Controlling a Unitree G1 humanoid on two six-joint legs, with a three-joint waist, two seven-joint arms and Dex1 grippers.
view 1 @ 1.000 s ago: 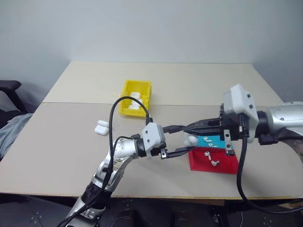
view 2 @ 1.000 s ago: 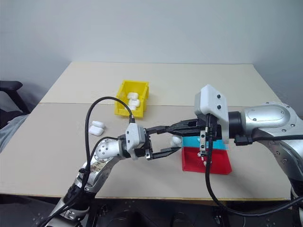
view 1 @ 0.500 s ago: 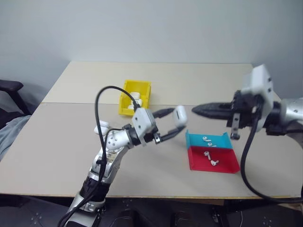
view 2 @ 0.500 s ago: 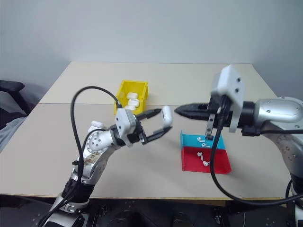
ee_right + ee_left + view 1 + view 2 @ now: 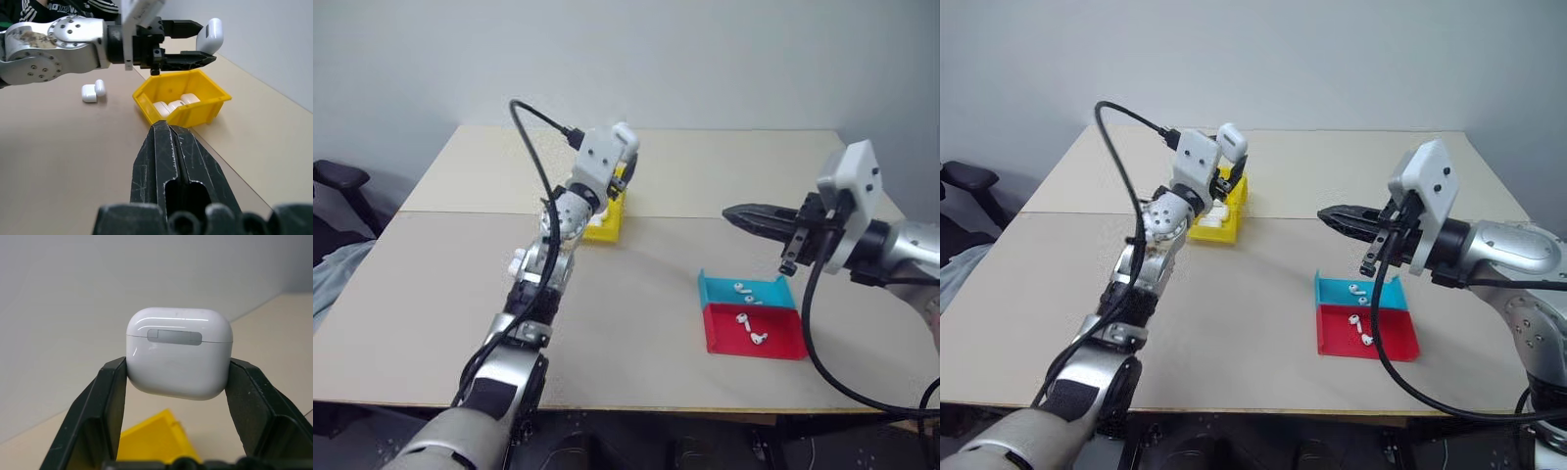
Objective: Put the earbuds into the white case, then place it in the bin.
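Observation:
My left gripper point(image 5: 178, 390) is shut on the white case point(image 5: 178, 352), its lid closed, pinched between both black fingers point(image 5: 111, 396). The case point(image 5: 1230, 142) hangs just above the far end of the yellow bin point(image 5: 1209, 232), apart from it. Inside the bin point(image 5: 195, 115) lie other white cases point(image 5: 173, 105). Off to the right my right gripper point(image 5: 729, 212) is shut and empty, pointing toward the bin from over the table. Loose earbuds point(image 5: 741, 290) lie in the teal tray, and more earbuds point(image 5: 750, 335) in the red tray.
The teal tray point(image 5: 715, 291) and red tray point(image 5: 781, 346) sit side by side at front right, below my right gripper. Two spare white cases point(image 5: 93, 91) lie on the table left of the bin, partly behind my left arm.
My left arm swung the case up and away from the trays, leftward and farther back, to above the yellow bin. The right gripper drew back a little to the right.

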